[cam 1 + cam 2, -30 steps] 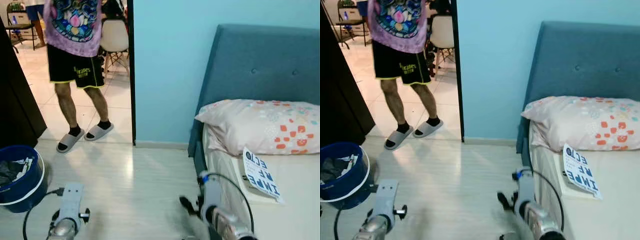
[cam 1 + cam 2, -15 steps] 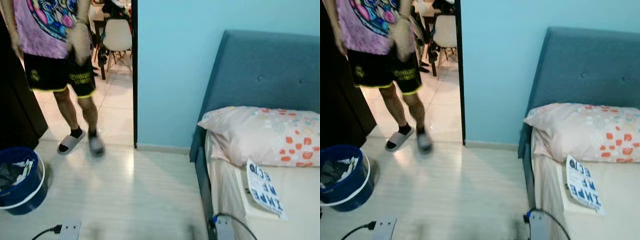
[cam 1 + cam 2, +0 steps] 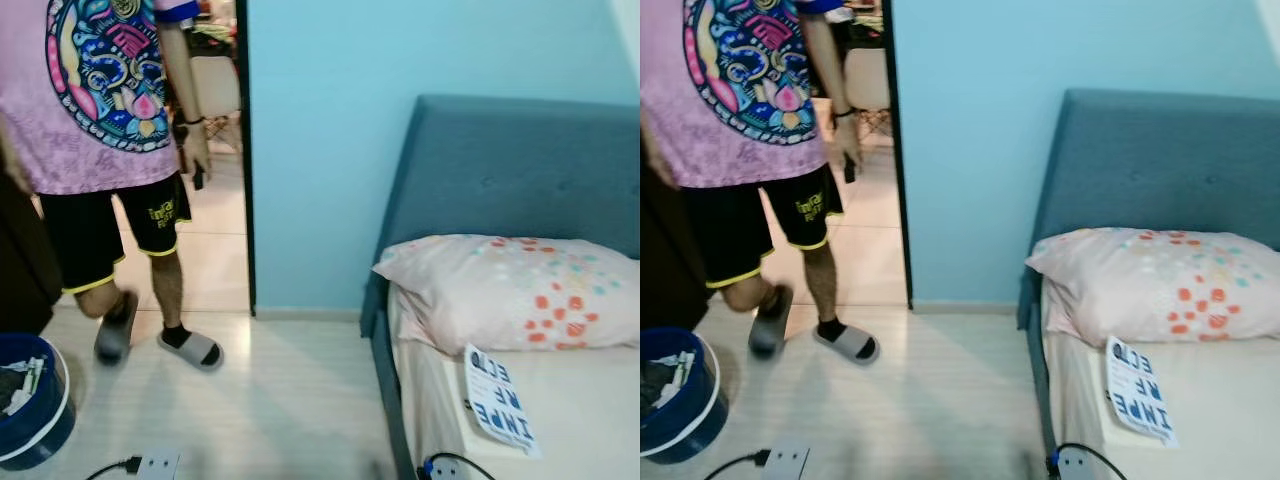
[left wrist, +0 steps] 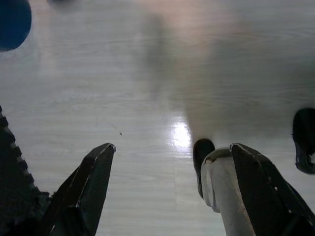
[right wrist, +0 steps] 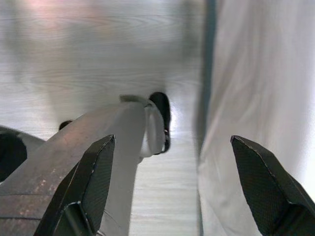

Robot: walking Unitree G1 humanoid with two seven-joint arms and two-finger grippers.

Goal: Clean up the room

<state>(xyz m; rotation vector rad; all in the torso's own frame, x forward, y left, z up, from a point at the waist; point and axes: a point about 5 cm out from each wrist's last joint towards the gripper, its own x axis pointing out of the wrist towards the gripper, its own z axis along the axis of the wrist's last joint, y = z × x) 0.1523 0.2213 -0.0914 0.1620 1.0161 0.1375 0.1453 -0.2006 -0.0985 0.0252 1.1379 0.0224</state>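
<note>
A blue bin (image 3: 25, 420) holding rubbish stands on the floor at my lower left. On the bed (image 3: 590, 420) lies a white card with blue letters (image 3: 497, 398), just in front of a patterned pillow (image 3: 510, 290). My left gripper (image 4: 173, 146) hangs open over the pale wooden floor with nothing between its fingers; a corner of the blue bin (image 4: 12, 19) is beyond it. My right gripper (image 5: 173, 139) is also open and empty, hanging beside the bed's white sheet (image 5: 261, 73). The tops of both arms (image 3: 155, 465) sit at the bottom edge of the head views.
A person (image 3: 100, 120) in a purple shirt, black shorts and grey slippers steps through the doorway at the left, close to the bin. A blue wall (image 3: 320, 150) and the bed's blue headboard (image 3: 500, 170) stand ahead. Open floor (image 3: 280, 400) lies between person and bed.
The person has walked from the doorway into the room, towards me. The camera has lifted and shifted, so both arms have sunk to the bottom edge of the head views.
</note>
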